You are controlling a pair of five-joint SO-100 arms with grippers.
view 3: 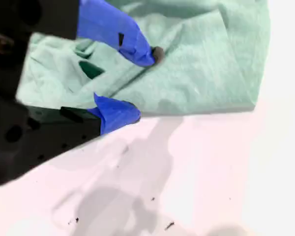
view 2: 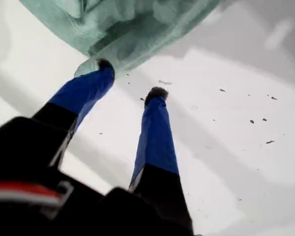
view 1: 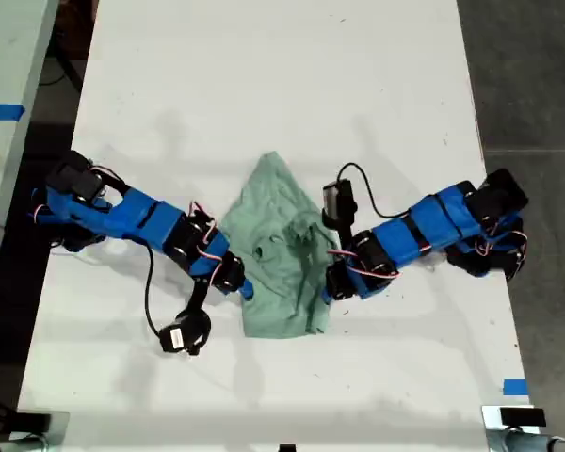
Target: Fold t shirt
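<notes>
Fingers of my first gripper (view 2: 130,78) spread at t shirt (view 1: 281,250) edge; my second gripper (view 3: 145,83) spread over shirt hem, white table (view 1: 264,75).

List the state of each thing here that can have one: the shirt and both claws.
T shirt: crumpled and bunched, lying on the table, not neatly folded.
First claw: open, one fingertip at the shirt's edge, holding nothing.
Second claw: open, straddling the shirt's edge, not clamped.
</notes>
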